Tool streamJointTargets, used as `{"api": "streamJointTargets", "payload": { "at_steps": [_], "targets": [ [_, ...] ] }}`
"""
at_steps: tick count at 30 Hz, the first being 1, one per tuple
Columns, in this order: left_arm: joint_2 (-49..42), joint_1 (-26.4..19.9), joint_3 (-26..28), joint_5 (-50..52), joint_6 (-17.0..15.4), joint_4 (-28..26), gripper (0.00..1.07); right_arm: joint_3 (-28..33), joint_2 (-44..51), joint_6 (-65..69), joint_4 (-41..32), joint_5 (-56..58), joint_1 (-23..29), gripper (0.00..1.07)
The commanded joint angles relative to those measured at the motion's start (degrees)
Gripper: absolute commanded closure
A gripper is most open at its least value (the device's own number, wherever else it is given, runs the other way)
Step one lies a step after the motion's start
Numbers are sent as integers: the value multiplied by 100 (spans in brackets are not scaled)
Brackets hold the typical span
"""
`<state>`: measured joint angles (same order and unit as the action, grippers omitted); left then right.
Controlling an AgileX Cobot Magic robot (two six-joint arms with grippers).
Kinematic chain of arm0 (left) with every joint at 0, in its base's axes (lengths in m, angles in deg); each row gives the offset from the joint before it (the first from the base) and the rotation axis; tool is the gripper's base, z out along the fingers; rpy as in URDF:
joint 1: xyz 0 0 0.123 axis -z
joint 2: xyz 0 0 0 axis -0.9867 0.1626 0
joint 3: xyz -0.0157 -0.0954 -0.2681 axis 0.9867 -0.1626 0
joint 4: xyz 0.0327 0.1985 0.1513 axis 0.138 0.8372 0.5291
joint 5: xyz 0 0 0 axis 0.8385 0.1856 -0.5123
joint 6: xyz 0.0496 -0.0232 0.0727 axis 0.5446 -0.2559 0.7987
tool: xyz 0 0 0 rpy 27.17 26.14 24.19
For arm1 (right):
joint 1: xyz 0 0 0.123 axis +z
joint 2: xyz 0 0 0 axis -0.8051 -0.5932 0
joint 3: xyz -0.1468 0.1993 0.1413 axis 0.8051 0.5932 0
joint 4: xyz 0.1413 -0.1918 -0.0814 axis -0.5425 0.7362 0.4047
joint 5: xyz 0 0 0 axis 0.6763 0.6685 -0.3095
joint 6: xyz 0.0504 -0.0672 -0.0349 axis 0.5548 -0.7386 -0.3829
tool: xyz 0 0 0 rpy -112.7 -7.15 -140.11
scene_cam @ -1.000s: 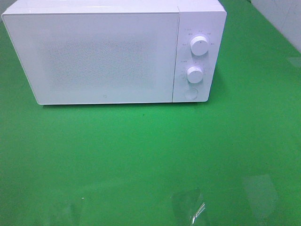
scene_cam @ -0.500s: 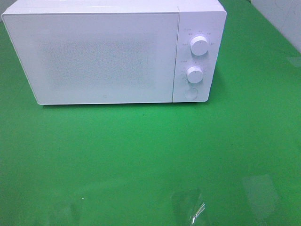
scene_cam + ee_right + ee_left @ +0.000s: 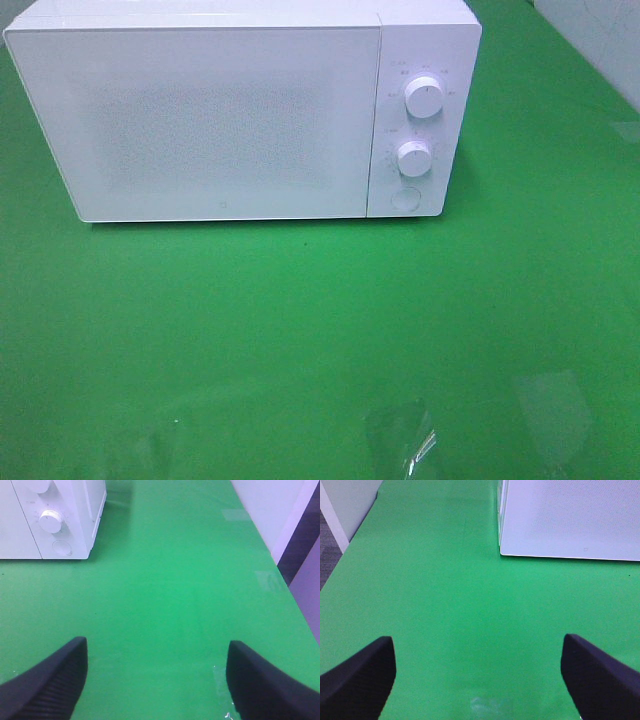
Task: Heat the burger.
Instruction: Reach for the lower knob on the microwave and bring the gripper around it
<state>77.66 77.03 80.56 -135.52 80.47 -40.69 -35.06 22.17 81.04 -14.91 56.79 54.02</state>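
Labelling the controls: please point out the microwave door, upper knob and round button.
microwave door [image 3: 215,120], high view, middle of panel.
upper knob [image 3: 425,99], high view, knob face.
round button [image 3: 405,198], high view, button centre.

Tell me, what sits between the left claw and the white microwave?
Nothing: the left wrist view shows only bare green table between the left gripper and the microwave.

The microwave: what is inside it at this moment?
The microwave has its door shut, and the white speckled panel lets nothing show through. Whatever is inside is hidden; the burger appears in no view. Only the green table is seen around it.
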Motion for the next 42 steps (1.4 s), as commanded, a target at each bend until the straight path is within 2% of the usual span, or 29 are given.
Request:
{"api": "streamJointTargets", "payload": {
  "at_steps": [1, 27, 37, 42],
  "targets": [
    [-92, -6, 0, 57, 11, -57, 25, 11, 149, -34, 17, -40, -23, 34],
    [-92, -6, 0, 57, 11, -57, 25, 6, 149, -23, -34, -57, 57, 34],
    [-92, -6, 0, 57, 11, -57, 25, -160, -332, -23, -69, -1020, 103, 34],
    [-92, -6, 0, 57, 11, -57, 25, 143, -831, -23, -40, -1977, 115, 34]
  ]
}}
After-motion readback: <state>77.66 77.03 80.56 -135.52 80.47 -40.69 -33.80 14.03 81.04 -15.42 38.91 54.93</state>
